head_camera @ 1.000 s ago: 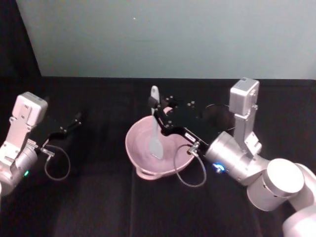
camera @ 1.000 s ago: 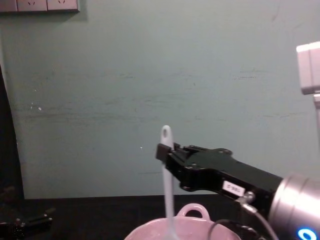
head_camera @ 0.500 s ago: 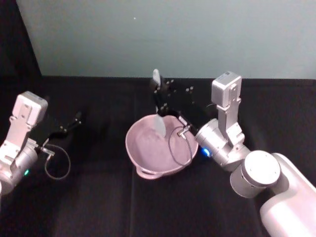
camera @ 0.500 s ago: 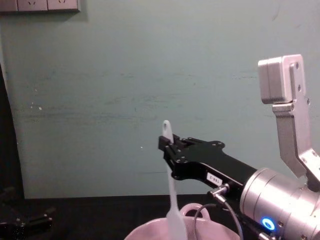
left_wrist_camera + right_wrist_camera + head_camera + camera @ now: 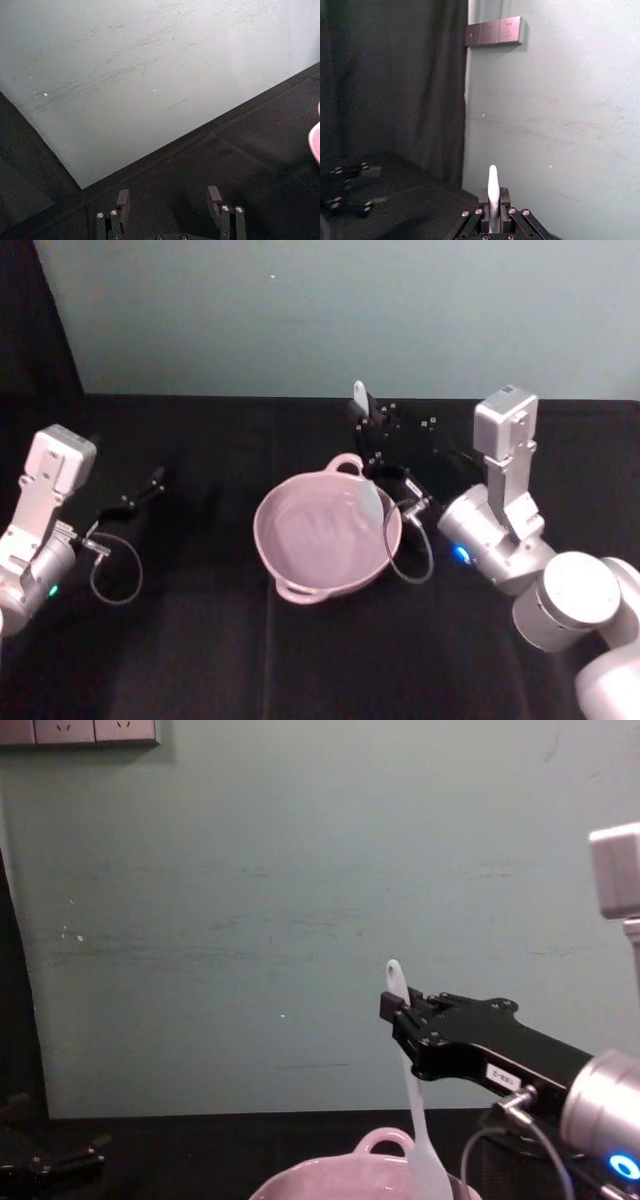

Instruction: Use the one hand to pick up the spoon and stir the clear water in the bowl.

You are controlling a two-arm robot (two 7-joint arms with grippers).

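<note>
The black, flat-fingered right gripper on its silver wrist hung at about 1 o'clock of the pale pink glossy ceramic bowl, its fingers clamped tight on the long handle of a slim white plastic spoon. The spoon stood nearly upright, its handle end poking above the fingers and its flat head hanging at the bowl's 2 o'clock rim. Whether the head touched the clear water, a faint sheen on the pink inside, could not be told. The bowl sat mid-table on the black cloth, one loop handle at 12 o'clock and another at 7 o'clock. From the chest camera the spoon dropped from the right gripper to the bowl, against a pale green wall. The right wrist camera showed the spoon pinched between the fingers. The black left gripper was parked at 9 o'clock, well apart from the bowl, its fingers spread apart.
</note>
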